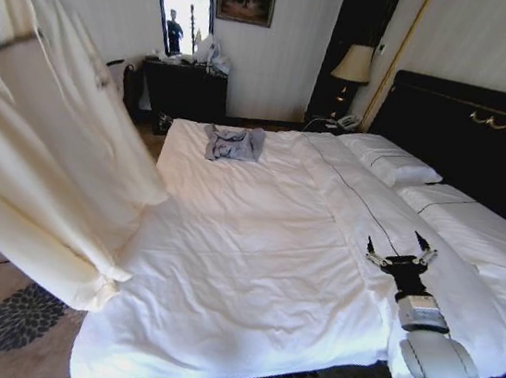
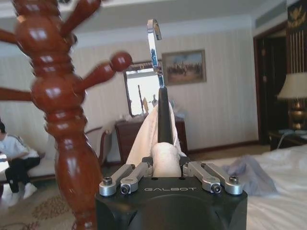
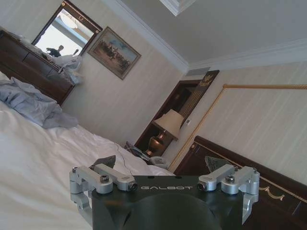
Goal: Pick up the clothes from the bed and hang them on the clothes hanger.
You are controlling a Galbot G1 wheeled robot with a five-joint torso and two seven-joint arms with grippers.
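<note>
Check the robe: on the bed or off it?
Off. The robe hangs in the air beside the bed, draped on the hanger that the left gripper clamps.

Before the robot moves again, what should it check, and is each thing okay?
1. Left gripper jaws shut on the clothes hanger: ok.
2. Clothes draped on the hanger, off the bed: ok.
3. Hanger's hook on the wooden pole: not ok, it is in the air beside a peg.
4. Right gripper jaws open, holding nothing, over the bed: ok.
5. Grey-blue garment left on the bed: ok.
</note>
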